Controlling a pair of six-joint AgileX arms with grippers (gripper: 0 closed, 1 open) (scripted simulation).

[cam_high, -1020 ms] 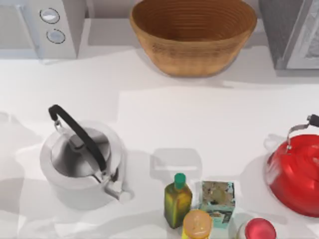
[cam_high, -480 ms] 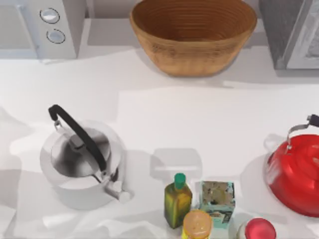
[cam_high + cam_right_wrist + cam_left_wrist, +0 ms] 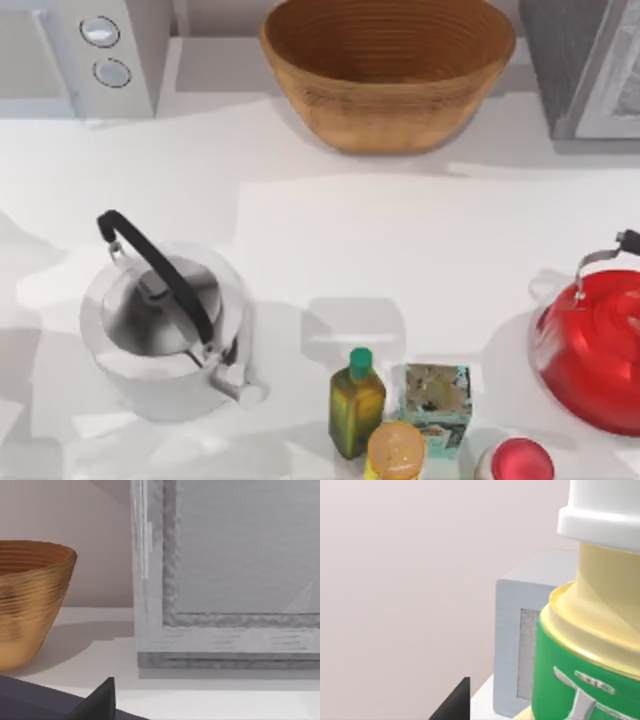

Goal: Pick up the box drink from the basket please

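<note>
Basket (image 3: 388, 75) sits at white table's (image 3: 330, 250) far edge.

On the white desk (image 3: 330, 240), take the olive-oil bottle (image 3: 356, 402) with its green cap as the landmark. A squat teal carton (image 3: 437, 403) stands just right of it, and an orange-lidded jar (image 3: 396, 451) sits just in front, between the 2. Right of the jar is a red-capped container (image 3: 521, 463). A silver kettle (image 3: 165, 320) with a black handle stands well to the bottle's left, and a red kettle (image 3: 592, 345) well to its right. Far behind on the left is a white appliance with 2 dials (image 3: 95, 50); far behind on the right, a grey appliance (image 3: 585, 62).
</note>
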